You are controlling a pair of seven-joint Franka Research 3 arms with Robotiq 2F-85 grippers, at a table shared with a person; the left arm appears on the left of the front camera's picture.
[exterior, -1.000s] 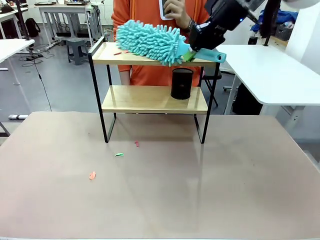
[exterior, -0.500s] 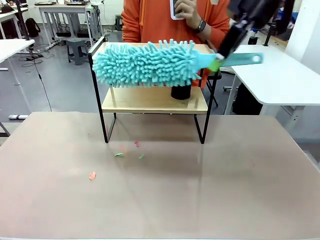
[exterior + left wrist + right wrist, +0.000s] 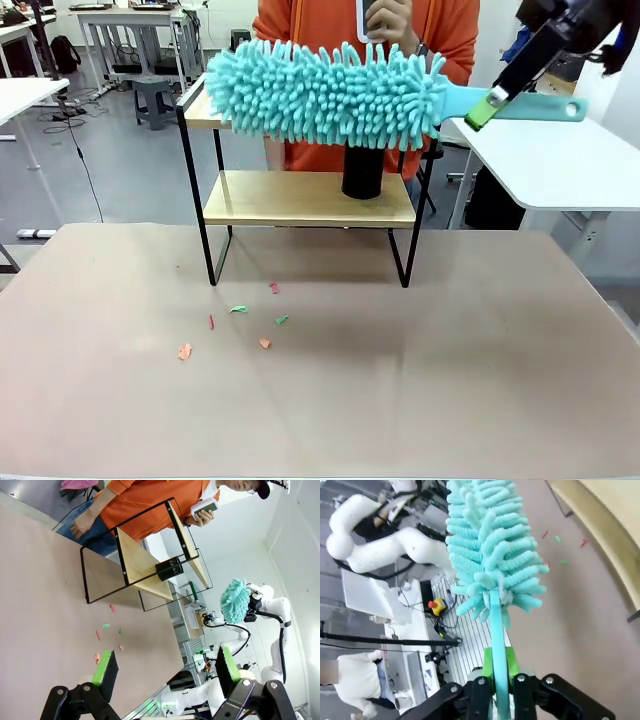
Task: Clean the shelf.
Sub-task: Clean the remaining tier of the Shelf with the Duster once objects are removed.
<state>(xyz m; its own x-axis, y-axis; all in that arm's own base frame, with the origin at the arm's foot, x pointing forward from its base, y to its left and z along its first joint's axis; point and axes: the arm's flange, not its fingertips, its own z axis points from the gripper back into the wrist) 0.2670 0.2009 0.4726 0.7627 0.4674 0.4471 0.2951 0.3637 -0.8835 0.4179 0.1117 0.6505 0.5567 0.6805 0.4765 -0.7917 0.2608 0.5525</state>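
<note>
Duster [image 3: 325, 95] | raised off shelf [image 3: 290, 200] | more scraps [image 3: 264, 343] (table [image 3: 450, 380]) | right gripper [image 3: 483, 108] clamped

Bright, even light; wrist views warped, perhaps soft.

Small red, green and orange scraps [image 3: 238, 309] are lying scattered on the brown table [image 3: 480, 380], left of the middle. A person in an orange top [image 3: 455, 30] is standing at the far side, holding up a white phone [image 3: 205, 507]. A black cylinder [image 3: 362, 172] is standing upright in front of them. A grey stool [image 3: 153, 100] is sitting far back on the left.
</note>
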